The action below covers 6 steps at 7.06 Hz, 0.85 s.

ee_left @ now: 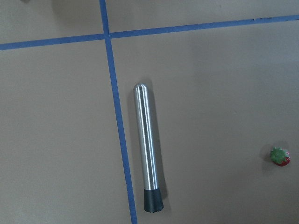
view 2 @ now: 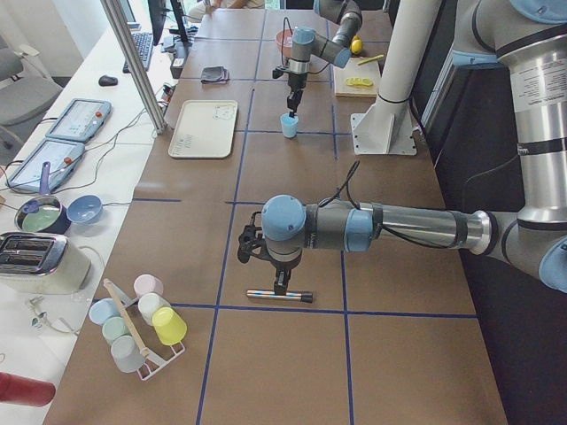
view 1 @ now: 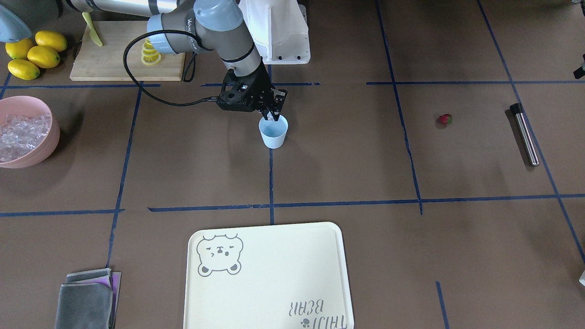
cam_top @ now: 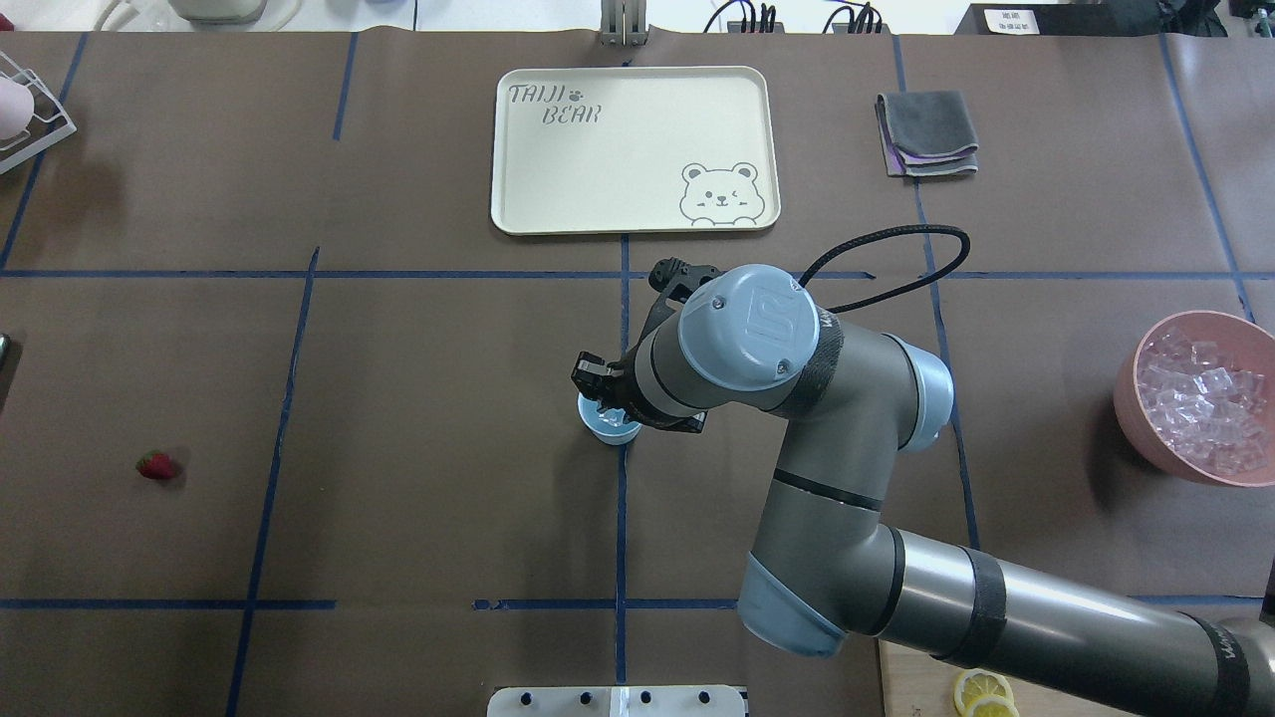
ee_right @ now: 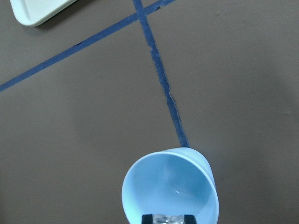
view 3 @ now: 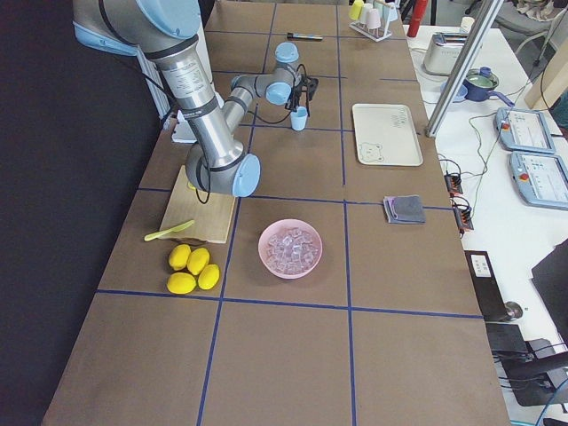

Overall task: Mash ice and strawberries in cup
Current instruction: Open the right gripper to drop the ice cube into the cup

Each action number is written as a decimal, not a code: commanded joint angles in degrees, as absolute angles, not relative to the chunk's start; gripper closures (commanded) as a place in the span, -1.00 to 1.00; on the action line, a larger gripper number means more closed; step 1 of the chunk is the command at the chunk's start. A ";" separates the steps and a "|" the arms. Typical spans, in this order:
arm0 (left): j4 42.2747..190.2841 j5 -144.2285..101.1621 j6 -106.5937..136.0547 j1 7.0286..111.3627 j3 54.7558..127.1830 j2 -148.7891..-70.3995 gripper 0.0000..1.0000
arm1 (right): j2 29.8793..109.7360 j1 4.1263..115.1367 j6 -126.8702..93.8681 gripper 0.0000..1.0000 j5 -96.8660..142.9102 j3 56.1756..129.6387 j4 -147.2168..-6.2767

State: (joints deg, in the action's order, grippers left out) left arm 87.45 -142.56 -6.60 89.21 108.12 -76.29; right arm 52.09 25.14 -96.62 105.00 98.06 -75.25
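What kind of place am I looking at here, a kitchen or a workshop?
Probably a robotics lab staging drink-making: robot arms over a blue-taped table, a pink bowl of ice, lemons, and control tablets alongside.

Cream tray (view 1: pixel 274 278) lies on the operators' side of the table, bear print in one corner. Folded grey cloths (view 1: pixel 87 299) sit near it. Over at the wooden board (view 1: pixel 114 61): four lemons (view 1: pixel 34 55) clustered just beside it, slices (view 1: pixel 151 54) stacked on top, and a yellow-green tool (view 1: pixel 93 29), possibly a plastic knife. Pink bowl (view 1: pixel 27 104) stands apart. Steel rod (view 1: pixel 524 134) lies flat alongside a tape line (ee_left: pixel 117 121).
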 commanded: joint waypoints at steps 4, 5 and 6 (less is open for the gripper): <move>87.45 -142.56 -6.50 89.21 108.11 -76.20 -1.00 | 52.81 27.14 -96.42 -0.69 105.90 100.78 -75.76; 87.45 -142.65 -6.50 89.21 108.11 -76.20 -1.00 | 57.43 29.59 -96.42 -0.98 108.43 105.33 -75.76; 87.45 -142.56 -6.50 89.21 108.19 -75.77 -1.00 | 63.57 34.40 -94.76 -0.99 113.94 109.91 -75.59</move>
State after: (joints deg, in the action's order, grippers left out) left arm 87.45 -142.60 -6.51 89.21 108.13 -76.10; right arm 57.33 29.73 -96.05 108.83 104.70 -75.67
